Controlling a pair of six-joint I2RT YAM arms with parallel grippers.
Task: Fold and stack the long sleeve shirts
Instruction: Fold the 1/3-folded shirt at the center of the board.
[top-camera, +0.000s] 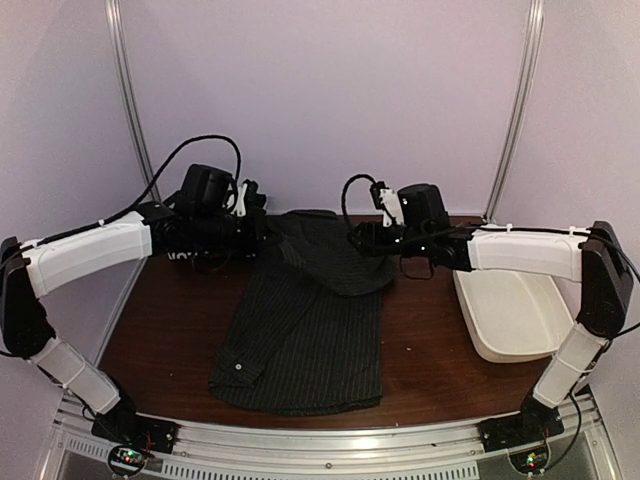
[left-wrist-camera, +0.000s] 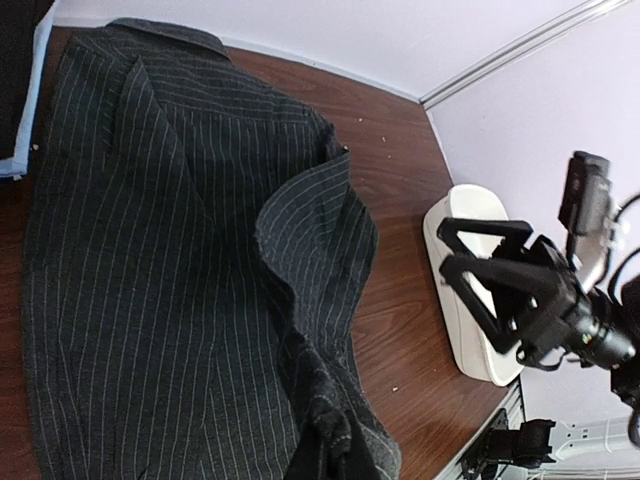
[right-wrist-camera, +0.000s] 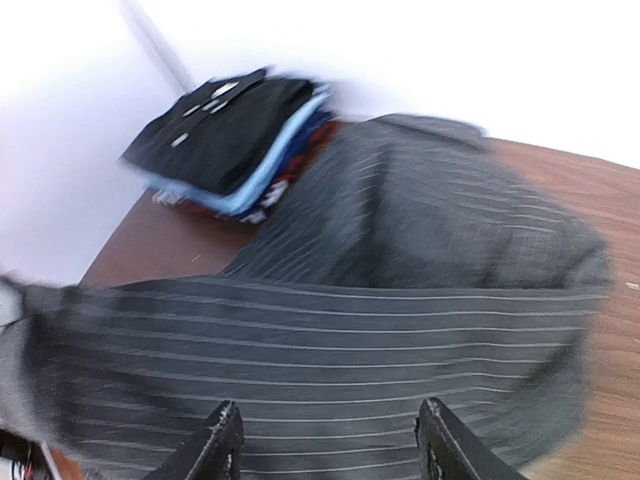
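A charcoal pinstriped long sleeve shirt (top-camera: 300, 340) lies partly folded in the middle of the table, its top end doubled over (top-camera: 340, 262). My left gripper (top-camera: 264, 228) is shut on a bunched edge of this shirt (left-wrist-camera: 340, 445) at its far left corner. The fingertips show at the bottom of the left wrist view, pinching the cloth. Just above the folded part my right gripper (right-wrist-camera: 330, 448) stands open, with nothing between its fingers (right-wrist-camera: 215, 448); in the left wrist view its jaws are spread apart. A stack of folded black and light blue shirts (right-wrist-camera: 228, 140) sits at the back left.
A white plastic tub (top-camera: 512, 312) stands on the table's right side, close under the right arm. The back wall and two metal uprights (top-camera: 128, 100) close off the far edge. Bare brown tabletop (top-camera: 165, 330) shows left of the shirt.
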